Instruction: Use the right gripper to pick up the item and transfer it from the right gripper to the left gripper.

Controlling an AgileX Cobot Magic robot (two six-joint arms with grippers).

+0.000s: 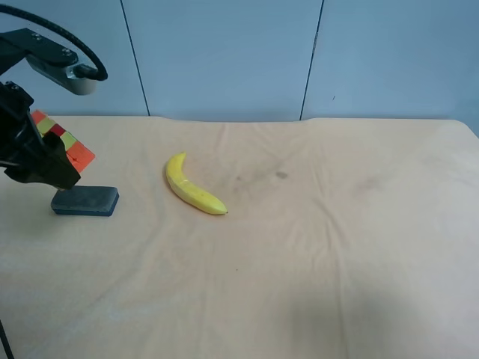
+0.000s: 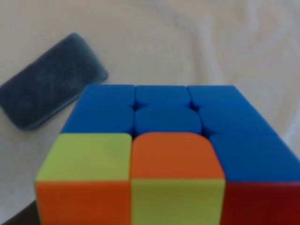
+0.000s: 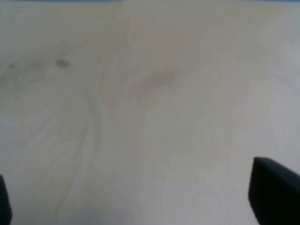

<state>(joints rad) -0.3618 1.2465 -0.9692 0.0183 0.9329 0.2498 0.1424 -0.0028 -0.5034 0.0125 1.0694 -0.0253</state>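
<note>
Puzzle cube point(image 1: 63, 139) is noted at the far left of the exterior high view, held off the bench point(image 1: 337, 254) and grasped by the left claw point(image 1: 41, 161), which is clenched on it. In the left wrist view a blue face is seen uppermost, with yellow, orange and red squares on the near side. A black cable point(image 1: 75, 34) is looped above the claw. A dark grey block point(image 1: 85, 200) is lying flat on the bench just beneath the cube. Further right, a banana point(image 1: 193, 191) is lying alone, well apart from the block. The right claw point(image 3: 138, 197) is seen in its wrist view only: its fingers point(image 3: 274, 194) are spread wide, released, with only bare bench between them.
</note>
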